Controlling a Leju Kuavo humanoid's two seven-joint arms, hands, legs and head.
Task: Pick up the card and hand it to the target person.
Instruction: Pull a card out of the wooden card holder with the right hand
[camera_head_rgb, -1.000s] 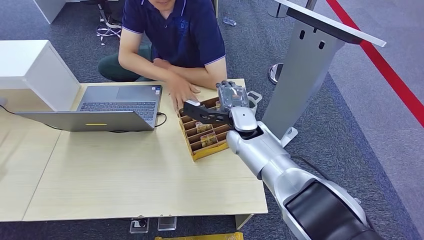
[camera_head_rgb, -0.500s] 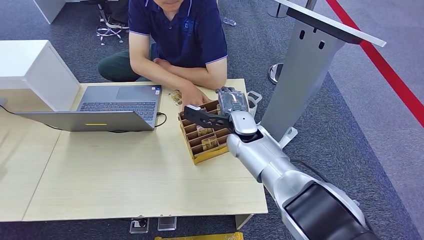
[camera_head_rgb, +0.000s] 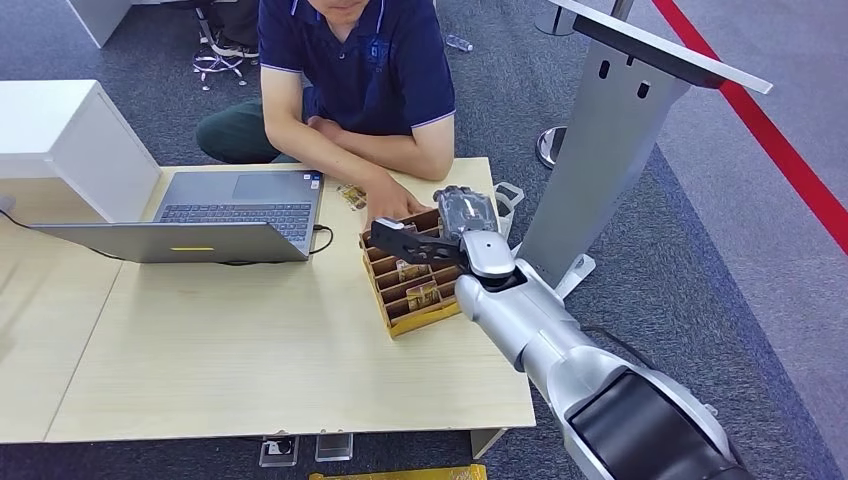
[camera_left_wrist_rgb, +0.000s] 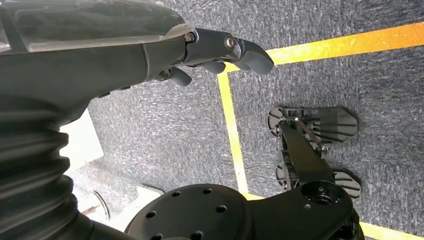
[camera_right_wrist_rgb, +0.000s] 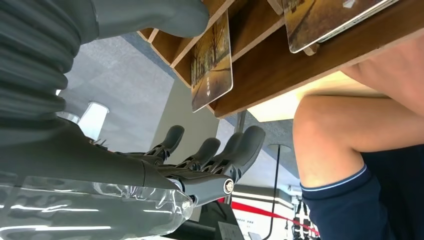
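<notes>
Head view shows the right arm reaching forward over the worktop (camera_head_rgb: 250, 350), its right hand (camera_head_rgb: 440, 235) above the far end of the wooden card box (camera_head_rgb: 410, 318). Since a second ago the hand has barely moved, while the person (camera_head_rgb: 350, 70) has drawn their hand back from the box's left side to its far rim; I judge pickup is about to begin. In the right wrist view the fingers (camera_right_wrist_rgb: 235, 150) are spread apart and hold nothing, with a card (camera_right_wrist_rgb: 212, 62) standing in a slot just beside the thumb. The left hand (camera_left_wrist_rgb: 215, 50) hangs over the carpet with fingers extended, empty. To the left lies a laptop (camera_head_rgb: 220, 215).
</notes>
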